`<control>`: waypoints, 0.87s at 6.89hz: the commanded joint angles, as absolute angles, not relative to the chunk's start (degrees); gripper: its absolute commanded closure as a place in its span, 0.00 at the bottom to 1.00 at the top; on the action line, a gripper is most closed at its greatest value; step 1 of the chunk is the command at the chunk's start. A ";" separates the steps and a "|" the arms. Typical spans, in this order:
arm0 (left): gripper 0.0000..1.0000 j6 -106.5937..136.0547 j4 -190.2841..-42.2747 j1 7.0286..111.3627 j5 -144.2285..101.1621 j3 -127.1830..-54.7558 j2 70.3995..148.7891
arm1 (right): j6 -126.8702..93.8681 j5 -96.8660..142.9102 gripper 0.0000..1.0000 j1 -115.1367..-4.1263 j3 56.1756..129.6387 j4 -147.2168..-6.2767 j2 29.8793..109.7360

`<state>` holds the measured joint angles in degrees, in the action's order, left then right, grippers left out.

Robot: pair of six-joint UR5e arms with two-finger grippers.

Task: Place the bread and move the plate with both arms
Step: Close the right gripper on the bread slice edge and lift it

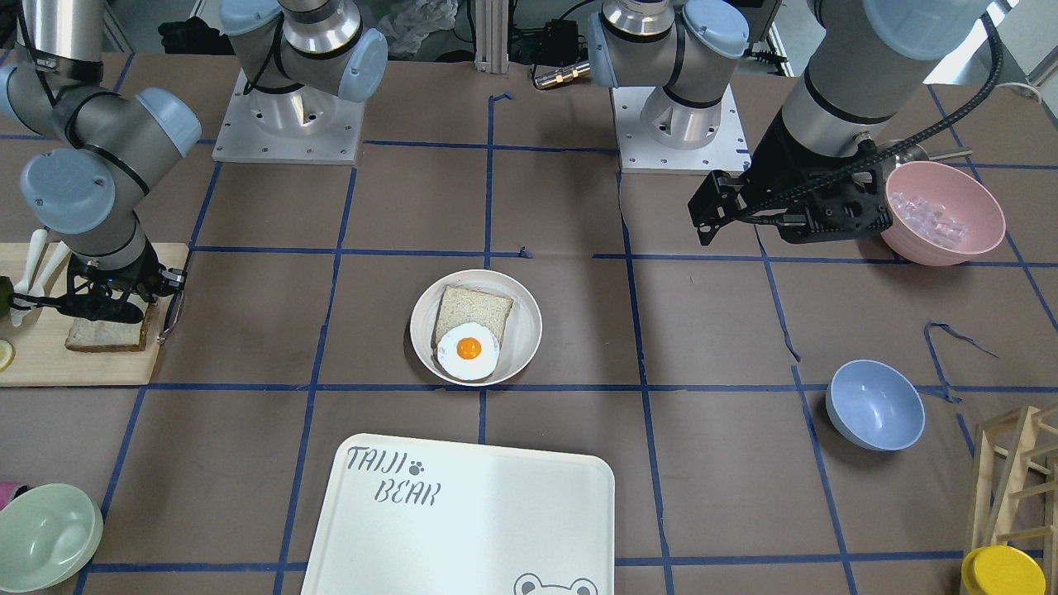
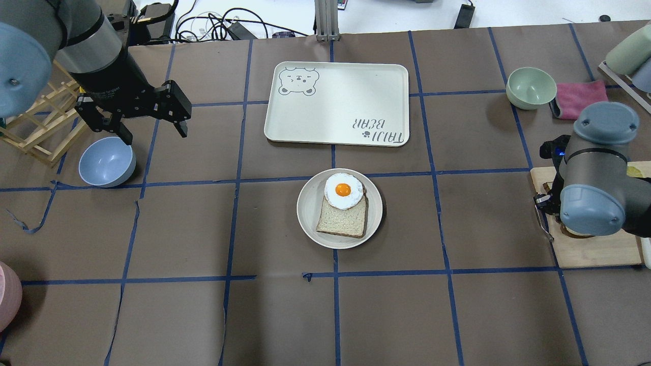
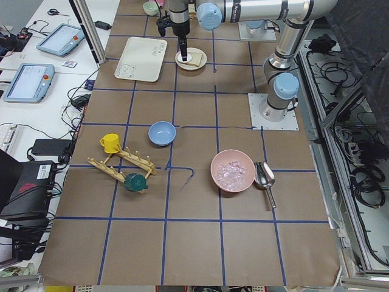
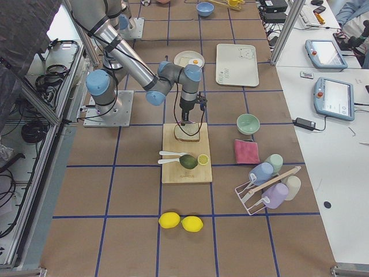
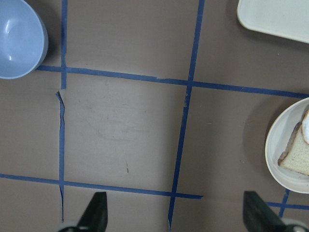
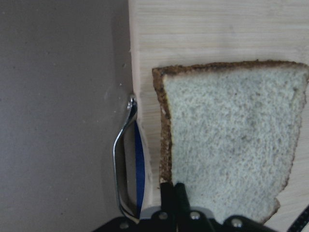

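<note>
The bread (image 1: 103, 336), a pale slice with a dark brown crust, lies flat on a wooden board (image 1: 74, 368); the right wrist view shows it close up (image 6: 227, 140). My right gripper (image 1: 107, 312) hangs right over it, its fingers (image 6: 172, 193) closed together at the slice's crust edge; I cannot tell whether they pinch it. The round cream plate (image 1: 529, 310) sits mid-table (image 2: 307, 216) and holds a tan slice (image 2: 343, 221) with a fried egg (image 2: 343, 191) on it. My left gripper (image 2: 155, 133) is open and empty above bare table, well left of the plate (image 5: 277, 145).
The white TAIJI BEAR tray (image 2: 335, 101) lies just beyond the plate. A blue bowl (image 2: 107, 161) sits below my left gripper. A pink bowl (image 1: 942, 211) with ice stands near the left arm. A green bowl (image 2: 531, 87) stands beyond the board. A metal loop (image 6: 120, 159) lies at the board's edge.
</note>
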<state>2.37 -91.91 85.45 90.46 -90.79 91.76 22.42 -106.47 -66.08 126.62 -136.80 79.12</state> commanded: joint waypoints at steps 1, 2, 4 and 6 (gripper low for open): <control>0.00 2.37 -91.76 85.43 90.35 -90.79 91.93 | 22.41 -106.00 1.00 -66.53 126.30 -136.93 79.72; 0.00 2.37 -91.84 85.43 90.44 -90.79 91.76 | 22.67 -106.17 1.00 -67.23 124.21 -136.15 80.85; 0.00 2.20 -91.93 85.43 90.44 -90.79 91.76 | 22.51 -106.96 1.00 -70.29 118.59 -129.42 83.31; 0.00 2.37 -91.85 85.43 90.35 -90.88 92.02 | 18.06 -106.35 1.00 -73.72 110.96 -119.50 84.54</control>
